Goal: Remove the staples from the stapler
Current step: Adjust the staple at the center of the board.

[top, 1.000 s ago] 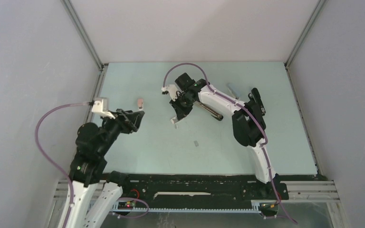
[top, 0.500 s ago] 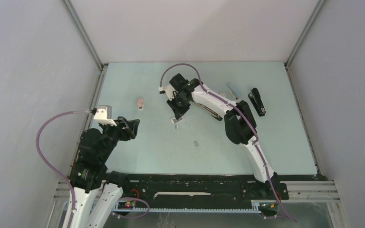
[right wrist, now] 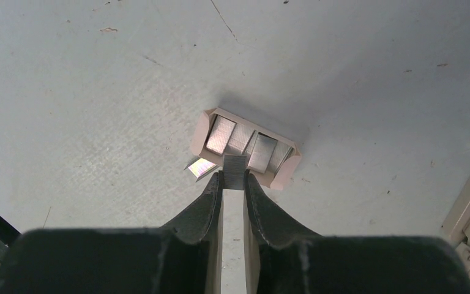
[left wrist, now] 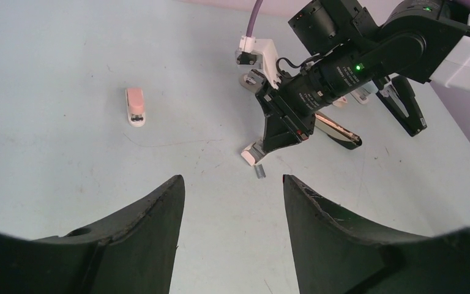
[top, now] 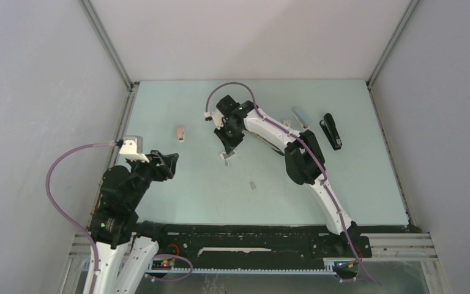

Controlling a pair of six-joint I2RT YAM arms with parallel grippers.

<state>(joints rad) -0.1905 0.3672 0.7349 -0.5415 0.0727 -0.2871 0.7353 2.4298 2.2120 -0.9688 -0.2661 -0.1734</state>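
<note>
My right gripper [right wrist: 235, 177] is shut on a short grey strip of staples [right wrist: 235, 164], its tips at the near rim of a small pinkish tray [right wrist: 203, 131] that holds several more strips. One loose strip [right wrist: 200, 167] lies just in front of the tray, and another [top: 253, 184] lies nearer the arms. From above, the right gripper [top: 227, 149] points down at the tray [top: 225, 157]. An opened stapler [left wrist: 338, 131] lies under the right arm. My left gripper [left wrist: 232, 184] hangs open and empty at the left, well short of the tray [left wrist: 251, 154].
A small pink stapler [top: 181, 133] lies on the left part of the table [top: 177, 184]. A black stapler [top: 332, 130] and a small grey-blue object [top: 300, 116] lie at the back right. Grey walls enclose the table on three sides.
The right arm has shifted a little left, and its gripper is still at the tray. The left arm has drawn back toward the near edge.
</note>
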